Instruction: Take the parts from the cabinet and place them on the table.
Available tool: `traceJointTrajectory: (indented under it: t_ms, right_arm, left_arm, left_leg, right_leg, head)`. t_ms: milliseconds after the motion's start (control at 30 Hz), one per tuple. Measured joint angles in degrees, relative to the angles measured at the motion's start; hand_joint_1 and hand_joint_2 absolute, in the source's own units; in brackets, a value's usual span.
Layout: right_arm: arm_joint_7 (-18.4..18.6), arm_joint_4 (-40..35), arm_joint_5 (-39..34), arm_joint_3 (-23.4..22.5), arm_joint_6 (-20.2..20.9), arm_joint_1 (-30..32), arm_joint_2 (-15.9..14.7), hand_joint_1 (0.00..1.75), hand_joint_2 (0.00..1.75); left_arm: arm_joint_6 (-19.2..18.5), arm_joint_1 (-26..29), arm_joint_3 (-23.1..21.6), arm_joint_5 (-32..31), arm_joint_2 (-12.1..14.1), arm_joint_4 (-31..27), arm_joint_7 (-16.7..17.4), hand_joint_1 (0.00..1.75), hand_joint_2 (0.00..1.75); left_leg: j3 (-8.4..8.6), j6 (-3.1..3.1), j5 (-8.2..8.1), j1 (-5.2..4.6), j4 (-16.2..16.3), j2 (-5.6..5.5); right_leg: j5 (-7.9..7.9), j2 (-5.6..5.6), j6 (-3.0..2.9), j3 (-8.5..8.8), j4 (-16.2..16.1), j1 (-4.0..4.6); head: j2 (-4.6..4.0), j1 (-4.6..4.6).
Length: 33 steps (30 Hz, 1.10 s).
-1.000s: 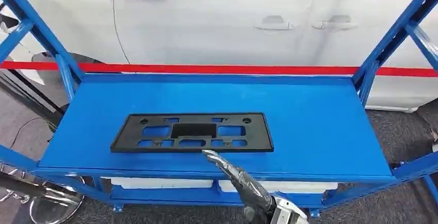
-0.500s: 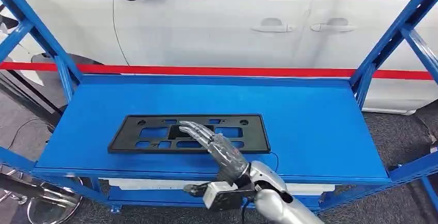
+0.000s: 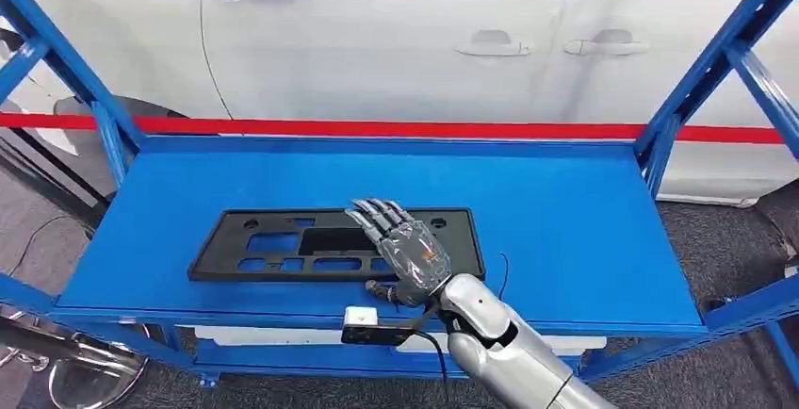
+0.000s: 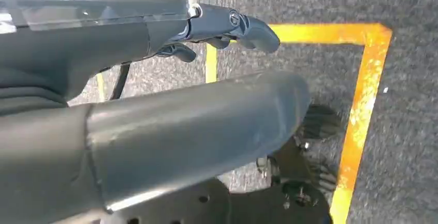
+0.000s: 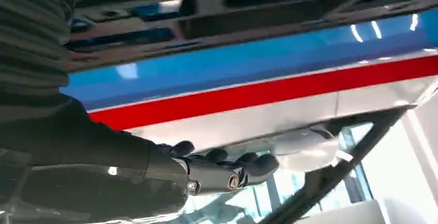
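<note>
Silver right hand (image 3: 407, 251) over black part (image 3: 283, 244), fingers (image 3: 375, 213) spread

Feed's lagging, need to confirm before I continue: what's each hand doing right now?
Left hand: fingers open, holding nothing.
Right hand: open, fingers spread above the black plate, no grip yet.

A blue shelf (image 3: 584, 211) carries one thing — a flat black slotted part (image 3: 283, 244).
</note>
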Motion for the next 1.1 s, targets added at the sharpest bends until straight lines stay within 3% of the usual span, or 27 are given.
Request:
traceJointTrajectory:
  t_ms: [67, 133, 167, 200, 233, 267, 333, 367, 400, 467, 500, 533, 567, 667, 700, 733, 767, 833, 867, 967, 1033, 1100]
  right_arm:
    - [0.9, 0.7, 1.6, 0.2, -0.3, -0.3, 0.5, 0.0, 1.75]
    - [2.3, 1.9, 5.0, 0.4, -1.0, -0.6, 1.0, 0.0, 1.75]
    - [3.0, 2.6, 6.8, 0.7, -1.2, -0.6, 1.1, 0.0, 1.75]
    - [3.7, 3.5, 8.5, 1.0, -1.2, -0.7, 1.1, 0.0, 1.75]
    - [4.0, 4.2, 9.7, 1.4, -1.1, -0.7, 1.2, 0.0, 1.75]
    - [4.1, 5.0, 10.6, 1.7, -1.0, -0.8, 1.5, 0.0, 1.75]
    - [4.1, 6.1, 11.6, 2.6, -0.4, -1.2, 2.1, 0.0, 1.75]
    - [4.1, 6.5, 11.8, 2.9, 0.1, -1.5, 2.3, 0.0, 1.75]
    - [4.0, 7.1, 11.9, 3.5, 0.8, -1.9, 2.4, 0.0, 1.75]
    - [3.7, 7.6, 11.9, 4.1, 1.7, -2.0, 2.4, 0.0, 1.75]
    - [3.5, 7.8, 11.9, 4.4, 2.2, -2.3, 2.4, 0.0, 1.75]
    - [3.5, 7.9, 12.0, 4.6, 2.5, -2.6, 2.3, 0.0, 1.75]
    - [3.5, 8.0, 12.4, 4.8, 2.7, -2.9, 2.3, 0.0, 1.75]
    - [4.4, 8.4, 15.0, 5.9, 2.6, -3.3, 1.9, 0.0, 1.75]
    - [5.0, 8.6, 15.9, 6.3, 2.1, -3.4, 1.8, 0.0, 1.75]
    - [5.4, 8.9, 16.8, 6.7, 1.7, -3.5, 1.8, 0.0, 1.75]
    - [6.0, 9.1, 17.7, 7.0, 1.4, -3.6, 1.8, 0.0, 1.75]
    - [7.4, 9.3, 19.7, 7.5, 0.5, -4.3, 1.9, 0.0, 1.75]
    - [8.0, 9.6, 20.7, 7.7, 0.2, -4.8, 1.9, 0.0, 1.75]
    - [9.6, 10.8, 23.2, 7.9, -0.7, -5.2, 2.5, 0.0, 1.75]
    - [10.2, 11.3, 24.1, 8.1, -0.9, -5.6, 2.9, 0.0, 1.75]
    - [11.5, 13.2, 25.8, 8.2, -0.7, -6.5, 4.4, 0.0, 1.75]
  left_arm:
    - [0.0, 0.0, -0.2, -0.1, 0.0, 0.0, 0.0, 0.0, 0.0]
    - [0.0, -0.1, -0.4, -0.2, 0.0, 0.0, 0.2, 0.0, 0.0]
    - [0.0, 0.0, -0.4, -0.3, 0.0, 0.0, 0.2, 0.0, 0.0]
    - [0.0, 0.1, -0.5, -0.4, 0.0, 0.0, 0.2, 0.0, 0.0]
    - [0.0, 0.1, -0.7, -0.5, 0.0, 0.0, 0.2, 0.0, 0.0]
    - [0.0, 0.1, -0.9, -0.6, 0.0, 0.0, 0.2, 0.0, 0.0]
    - [0.0, 0.0, -0.9, -0.6, 0.1, 0.0, 0.0, 0.0, 0.0]
    - [0.0, -0.1, -0.9, -0.6, 0.1, 0.0, -0.1, 0.0, 0.0]
    - [0.0, -0.2, -1.0, -0.6, 0.1, 0.0, -0.2, 0.0, 0.0]
    - [0.0, -0.3, -1.0, -0.6, 0.1, 0.0, -0.4, 0.0, 0.0]
    - [0.0, -0.1, -1.0, -0.6, 0.1, 0.0, -0.4, 0.0, 0.0]
    - [0.0, 0.0, -1.0, -0.6, 0.1, 0.0, -0.4, 0.0, 0.0]
    - [0.1, -0.1, -1.0, -0.5, 0.1, 0.0, -0.6, 0.0, 0.0]
    - [0.1, -0.1, -1.0, -0.5, 0.1, 0.0, -1.0, 0.0, 0.0]
    - [0.1, -0.1, -1.0, -0.5, 0.1, 0.0, -1.1, 0.0, 0.0]
    - [0.2, -0.1, -1.0, -0.5, 0.2, 0.0, -1.1, 0.0, 0.0]
    - [0.2, -0.1, -1.0, -0.5, 0.2, 0.0, -1.2, 0.0, 0.0]
    - [0.3, -0.1, -1.1, -0.6, 0.2, 0.0, -1.4, 0.0, 0.0]
    - [0.3, -0.2, -1.1, -0.6, 0.2, 0.0, -1.5, 0.0, 0.0]
    - [0.3, -0.2, -1.1, -0.7, 0.2, 0.0, -1.7, 0.0, 0.0]
    - [0.3, -0.3, -1.2, -0.7, 0.2, 0.0, -1.8, 0.0, 0.0]
    - [0.3, -0.4, -1.3, -1.0, 0.3, 0.0, -2.0, 0.0, 0.0]
  left_leg:
    - [-1.47, -0.39, -2.49, 0.24, 3.2, 0.02]
    - [-5.68, -0.79, -6.68, 0.31, 12.0, 0.03]
    - [-7.81, -0.94, -8.05, 0.3, 16.2, 0.03]
    - [-8.78, -0.96, -8.02, 0.31, 17.9, 0.03]
    - [-8.44, -0.94, -6.6, 0.32, 16.9, 0.04]
    - [-6.84, -0.86, -4.06, 0.33, 13.2, 0.04]
    - [-1.82, -0.48, 1.11, 0.34, 2.6, 0.06]
    - [-1.09, -0.33, 0.17, 0.22, 1.2, 0.03]
    - [-1.04, 0.12, 0.33, -0.09, 0.6, -0.13]
    - [-1.21, 0.47, 0.43, -0.26, 0.7, -0.22]
    - [-1.16, 0.74, 0.55, -0.21, 0.6, -0.24]
    - [-0.86, 1.36, 0.99, 0.43, 0.0, -0.01]
    - [-0.81, 1.64, 1.06, 0.39, -0.2, 0.02]
    - [-0.95, 1.99, 1.09, 0.29, -0.1, 0.07]
    - [-0.97, 2.02, 1.07, 0.29, -0.1, 0.09]
    - [-0.92, 2.02, 1.06, 0.29, 0.0, 0.08]
    - [-0.87, 1.99, 1.03, 0.29, 0.0, 0.02]
    - [-0.62, 1.78, 0.89, 0.29, 0.1, -0.13]
    - [-0.6, 1.59, 0.8, 0.29, 0.1, -0.14]
    - [-0.82, 0.58, 0.77, 0.06, 0.1, -0.13]
    - [-0.65, -0.11, 0.79, 0.13, 0.0, -0.13]
    - [-2.05, -0.62, -1.97, 0.35, 3.4, -0.1]
  right_leg:
    - [0.24, -0.18, -0.8, 0.34, -0.5, -0.23]
    - [0.18, -0.27, -1.02, 0.22, -0.4, -0.12]
    - [0.13, -0.34, -1.1, 0.21, -0.4, -0.04]
    - [0.11, -0.34, -1.12, 0.19, -0.3, -0.01]
    - [0.05, -0.31, -1.17, 0.21, -0.2, 0.0]
    - [-0.03, -0.26, -1.15, 0.25, -0.1, 0.01]
    - [-0.29, -0.12, -0.84, 0.37, 0.2, 0.01]
    - [-0.34, -0.11, -0.69, 0.28, 0.2, 0.17]
    - [-0.3, -0.06, -0.26, -0.06, 0.5, 0.4]
    - [-0.07, -0.14, 0.21, 0.02, 0.2, 0.28]
    - [0.04, -0.11, 0.5, 0.1, 0.0, 0.29]
    - [-0.52, -0.06, 0.88, -0.01, 0.5, 0.39]
    - [-1.8, -0.09, 1.17, -0.5, 2.0, 0.42]
    - [-8.12, -0.1, 1.53, -6.44, 14.7, 0.13]
    - [-8.56, -0.11, 1.57, -7.73, 17.3, 0.1]
    - [-7.58, -0.14, 1.56, -7.71, 17.1, 0.03]
    - [-5.57, -0.14, 1.47, -6.5, 14.5, 0.01]
    - [-0.81, -0.14, 1.0, -1.7, 5.2, 0.06]
    - [-0.36, -0.13, 0.47, 0.39, 0.5, 0.22]
    - [-0.29, -0.02, 0.16, 0.38, 0.1, 0.61]
    - [-0.03, 0.07, -0.47, 0.44, -0.4, 0.52]
    - [0.3, -0.14, -1.24, 0.7, -0.8, 0.11]
  head:
    - [0.0, 0.0]
    - [0.0, 0.0]
    - [0.0, 0.0]
    - [0.0, 0.0]
    - [0.0, 0.0]
    - [0.0, 0.0]
    - [0.0, 0.0]
    - [0.0, 0.02]
    - [0.0, 0.0]
    - [0.0, 0.02]
    - [0.0, 0.0]
    - [0.0, 0.0]
    - [0.0, 0.04]
    - [0.0, 0.02]
    - [0.0, 0.02]
    - [0.0, 0.02]
    - [0.0, 0.02]
    - [0.0, 0.02]
    - [0.0, 0.02]
    - [0.0, 0.02]
    - [0.0, 0.02]
    - [0.0, 0.0]
